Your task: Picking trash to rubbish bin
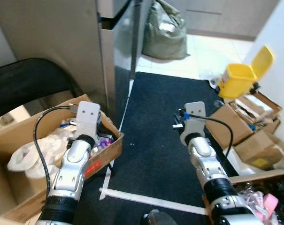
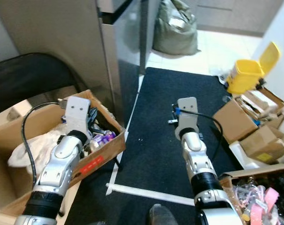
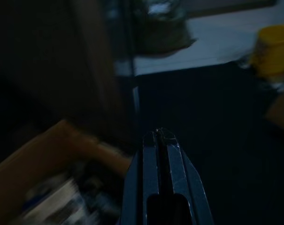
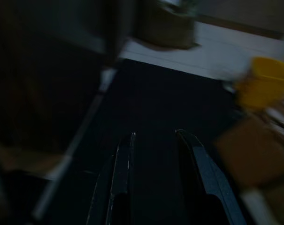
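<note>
The upright yellow bin [image 1: 238, 78], lid tilted open, stands well ahead-right of the parted right pincer [image 4: 156, 140]; left pincer [image 3: 161, 138] pressed together.

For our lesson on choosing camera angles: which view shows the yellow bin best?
The left eye view: the yellow bin is sharp, with its lid up. The right eye view shows much the same; both wrist views show it dark and blurred.
</note>
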Motion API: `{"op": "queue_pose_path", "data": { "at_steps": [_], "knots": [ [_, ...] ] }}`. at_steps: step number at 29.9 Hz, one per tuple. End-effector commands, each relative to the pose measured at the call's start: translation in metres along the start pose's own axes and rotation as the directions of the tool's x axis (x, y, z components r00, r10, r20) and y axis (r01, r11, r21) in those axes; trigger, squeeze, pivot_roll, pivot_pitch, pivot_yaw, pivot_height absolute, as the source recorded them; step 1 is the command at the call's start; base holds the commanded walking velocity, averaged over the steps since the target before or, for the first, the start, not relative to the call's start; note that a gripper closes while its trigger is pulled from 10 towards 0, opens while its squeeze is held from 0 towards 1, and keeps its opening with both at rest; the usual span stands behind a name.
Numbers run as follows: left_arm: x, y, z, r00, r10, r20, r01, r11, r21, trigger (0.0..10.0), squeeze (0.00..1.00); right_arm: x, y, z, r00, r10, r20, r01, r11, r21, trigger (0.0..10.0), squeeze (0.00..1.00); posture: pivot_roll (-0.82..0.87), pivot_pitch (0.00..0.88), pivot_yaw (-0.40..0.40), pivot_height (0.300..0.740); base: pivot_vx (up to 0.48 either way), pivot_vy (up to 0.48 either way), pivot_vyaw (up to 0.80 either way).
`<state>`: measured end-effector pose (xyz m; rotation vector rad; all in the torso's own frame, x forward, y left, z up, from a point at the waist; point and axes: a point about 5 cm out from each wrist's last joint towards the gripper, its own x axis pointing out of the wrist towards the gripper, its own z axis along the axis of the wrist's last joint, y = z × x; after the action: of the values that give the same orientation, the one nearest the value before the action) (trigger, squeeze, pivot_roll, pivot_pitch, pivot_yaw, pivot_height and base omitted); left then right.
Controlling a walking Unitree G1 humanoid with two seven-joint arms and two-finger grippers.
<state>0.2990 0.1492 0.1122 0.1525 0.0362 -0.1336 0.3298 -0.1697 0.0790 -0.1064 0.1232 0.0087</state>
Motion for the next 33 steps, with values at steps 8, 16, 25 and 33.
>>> {"op": "queue_pose_path", "data": {
  "at_steps": [8, 16, 25, 33],
  "knots": [
    [-0.0009, -0.0003, -0.0057, 1.000, -0.002, -0.018, 0.003, 1.000, 0.021, 10.0, 0.00, -0.0021, -0.0038, -0.0103, 0.997, -0.036, -0.062, 0.036, 0.999, -0.010, 10.0, 0.00, 0.05, 0.011, -0.031, 0.740, 0.000, 0.000, -0.80],
    [-0.0015, 0.0003, -0.0062, 1.000, 0.005, -0.019, -0.005, 1.000, 0.024, 10.0, 0.00, -0.0019, -0.0027, -0.0115, 0.997, -0.040, -0.072, 0.039, 0.999, -0.018, 10.0, 0.00, 0.05, 0.016, -0.032, 0.740, 0.000, 0.000, -0.80],
    [-0.0012, 0.0013, -0.0065, 1.000, 0.010, -0.019, -0.009, 1.000, 0.026, 10.0, 0.00, -0.0024, -0.0036, -0.0124, 0.996, -0.046, -0.080, 0.044, 0.999, -0.026, 10.0, 0.00, 0.05, 0.021, -0.033, 0.740, 0.000, 0.000, -0.80],
    [-0.0013, 0.0016, -0.0067, 1.000, 0.011, -0.023, -0.011, 0.999, 0.033, 10.0, 0.00, -0.0032, -0.0033, -0.0139, 0.995, -0.046, -0.086, 0.044, 0.999, -0.026, 10.0, 0.00, 0.05, 0.025, -0.034, 0.740, 0.000, 0.000, -0.80]
  ]
}}
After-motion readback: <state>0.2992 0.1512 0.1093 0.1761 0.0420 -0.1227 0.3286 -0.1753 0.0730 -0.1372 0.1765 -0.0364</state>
